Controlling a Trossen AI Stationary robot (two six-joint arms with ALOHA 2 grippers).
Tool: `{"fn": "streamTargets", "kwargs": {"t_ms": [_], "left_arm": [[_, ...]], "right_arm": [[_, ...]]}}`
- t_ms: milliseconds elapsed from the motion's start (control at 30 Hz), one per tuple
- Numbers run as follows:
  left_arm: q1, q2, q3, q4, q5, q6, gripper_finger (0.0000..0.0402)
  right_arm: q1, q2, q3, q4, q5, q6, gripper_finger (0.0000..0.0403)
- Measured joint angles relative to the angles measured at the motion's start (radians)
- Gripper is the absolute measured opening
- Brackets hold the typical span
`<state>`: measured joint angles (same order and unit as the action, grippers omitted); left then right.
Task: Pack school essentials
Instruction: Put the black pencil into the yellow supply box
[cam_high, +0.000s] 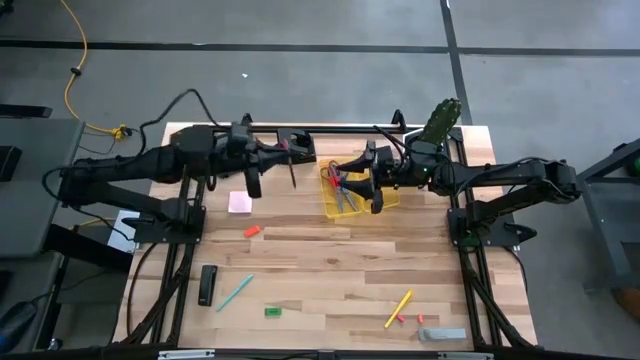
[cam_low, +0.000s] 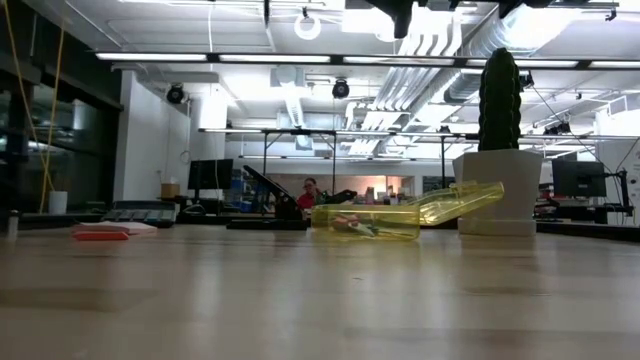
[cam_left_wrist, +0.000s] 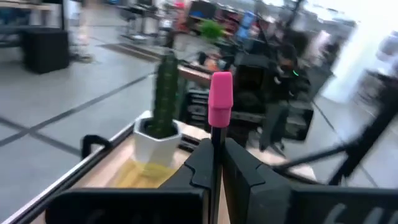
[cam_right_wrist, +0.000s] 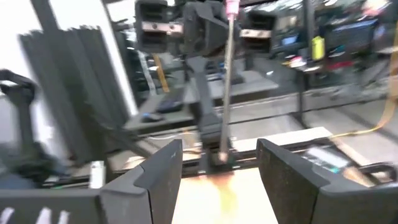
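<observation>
My left gripper (cam_high: 296, 152) (cam_left_wrist: 214, 163) is raised over the table's far side, left of the case, and is shut on a brown pencil (cam_high: 292, 172) with a pink eraser (cam_left_wrist: 220, 99). My right gripper (cam_high: 373, 190) (cam_right_wrist: 221, 152) hangs open above the yellow see-through case (cam_high: 348, 192) (cam_low: 372, 222), touching nothing. The case lies open with its lid (cam_low: 462, 202) tilted up and holds the red-handled and blue-handled scissors (cam_high: 340, 186). On the table lie a pale pink pad (cam_high: 240, 203), an orange-red eraser (cam_high: 252, 231), a teal pencil (cam_high: 235, 292), a green eraser (cam_high: 272, 312), a yellow pencil (cam_high: 398, 308) and pink bits (cam_high: 402, 318). My left gripper pinches the brown pencil's shaft (cam_left_wrist: 216, 135) between its two shut fingers. The pink eraser end sticks out well beyond the fingers. The pencil is lifted clear of the table; its shaft shows on down between the fingers in the left wrist view.
A cactus in a white pot (cam_high: 441, 121) (cam_low: 497, 150) stands at the far right corner, just behind the case. A flat black bar (cam_high: 207, 285) lies near the left edge, and a grey object (cam_high: 442, 334) at the near right. The table's middle is bare wood.
</observation>
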<state>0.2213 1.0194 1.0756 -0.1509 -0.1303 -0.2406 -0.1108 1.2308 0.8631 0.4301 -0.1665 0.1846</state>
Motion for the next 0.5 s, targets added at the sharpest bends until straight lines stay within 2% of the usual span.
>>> {"fn": "streamTargets", "kwargs": {"t_ms": [100, 233, 500], "left_arm": [[0.028, 0.05, -0.002, 0.011, 0.059, 0.026, 0.0003], [0.051, 0.088, -0.001, 0.112, 0.145, 0.027, 0.0003], [0.051, 0.141, -0.001, 0.179, 0.174, 0.025, 0.0003]], "right_arm": [[0.0, 0.0, 0.0, -0.004, -0.027, 0.044, 0.0199], [0.0, 0.0, 0.0, -0.007, -0.028, 0.069, 0.0199], [0.0, 0.012, 0.0, -0.048, 0.012, 0.114, 0.0199]]}}
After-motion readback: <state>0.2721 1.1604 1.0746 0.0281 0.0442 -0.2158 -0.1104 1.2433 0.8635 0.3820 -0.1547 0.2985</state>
